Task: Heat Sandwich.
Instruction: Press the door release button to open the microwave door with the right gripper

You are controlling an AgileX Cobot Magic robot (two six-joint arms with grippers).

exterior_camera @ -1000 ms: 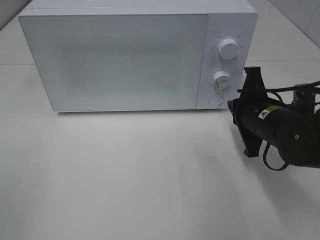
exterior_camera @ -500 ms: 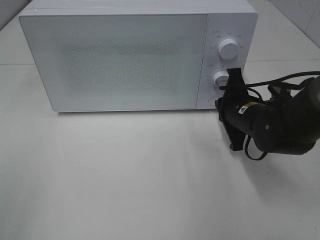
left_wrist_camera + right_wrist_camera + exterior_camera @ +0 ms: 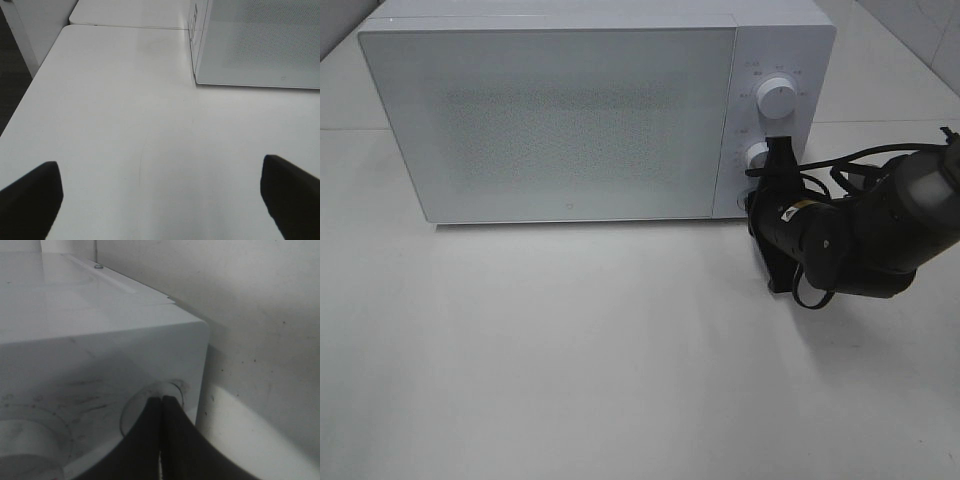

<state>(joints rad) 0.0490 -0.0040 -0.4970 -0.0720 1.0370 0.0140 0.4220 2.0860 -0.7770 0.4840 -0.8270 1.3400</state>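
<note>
The right gripper (image 3: 758,196) has its jaws pressed together with nothing between them, and its joined tips (image 3: 161,400) rest on the round button (image 3: 133,414) at the bottom of the control panel of a white microwave (image 3: 560,120). Directly ahead of this gripper is the panel itself. The lower dial (image 3: 760,155) sits just above the tips, partly covered by the gripper's black body, and the upper dial (image 3: 777,100) sits higher on the same panel. The microwave's frosted door (image 3: 550,125) stretches away to this gripper's left and is closed flat against the cabinet. Behind the gripper, its dark arm (image 3: 880,235) reaches in from the right side of the table (image 3: 570,350), with black cables (image 3: 860,160) looped over it. The left gripper (image 3: 160,200) is spread wide and holds nothing. Its two dark fingers (image 3: 30,200) stand far apart over bare white table. The near left corner of the microwave lies ahead of it and to its right, well apart from the fingers. This gripper does not show in the high view. The sandwich shows in none of the views, and the frosted door lets nothing behind it be made out, so where the sandwich lies cannot be told.
</note>
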